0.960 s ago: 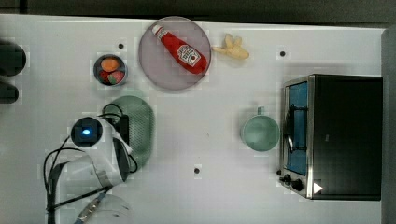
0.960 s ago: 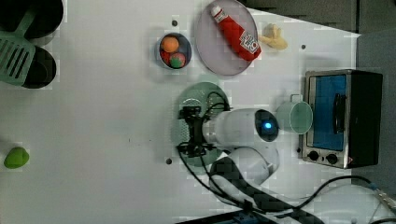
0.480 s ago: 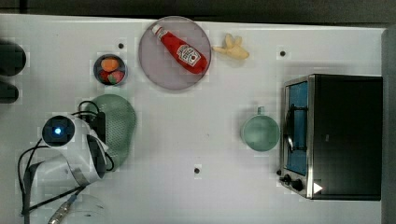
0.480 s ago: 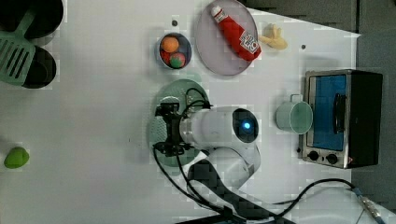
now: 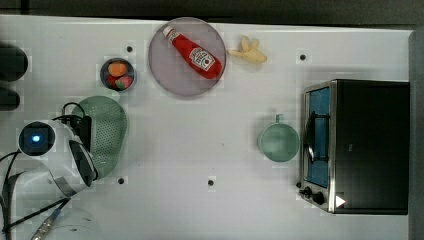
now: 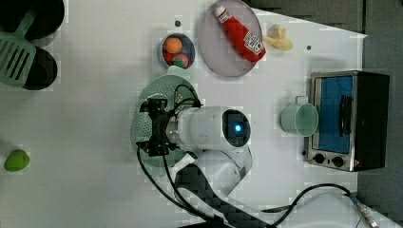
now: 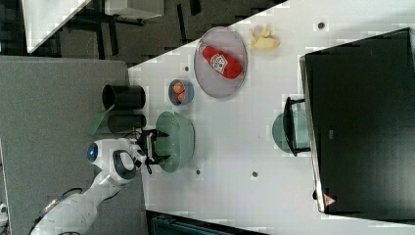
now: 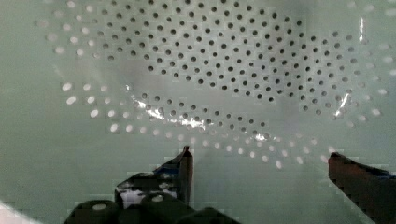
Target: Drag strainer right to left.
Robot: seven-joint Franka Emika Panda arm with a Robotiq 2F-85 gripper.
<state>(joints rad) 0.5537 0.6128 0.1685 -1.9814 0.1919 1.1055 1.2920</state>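
In the top view, starting at its left edge, you have the claw [image 8: 259,161] sitting inside the strainer [image 5: 106,131], with its fingers [image 8: 184,168] spread as wide as they go and gripping nothing; the wrist view shows the two tips low over the dotted bowl. The strainer lies on the bench [image 5: 200,150] toward the top view's left side, just below the small bowl of fruit [image 5: 118,75] and well apart from the mug [image 5: 278,142]. Since you are pushing with open fingers and not holding the rim, judge the drag as a hook: keep the tips pressed low against the inner wall on the side you are heading toward, so the strainer follows and does not tip. Move level and slowly; a lift would likely let the light plastic slip free. Watch the fruit bowl, which sits close to the strainer's upper rim in the top view, and steer clear of it. Further right, the plate [image 5: 165,70] with the ketchup bottle [image 5: 194,52], the mug and the toaster oven [image 5: 360,145] are out of your path.
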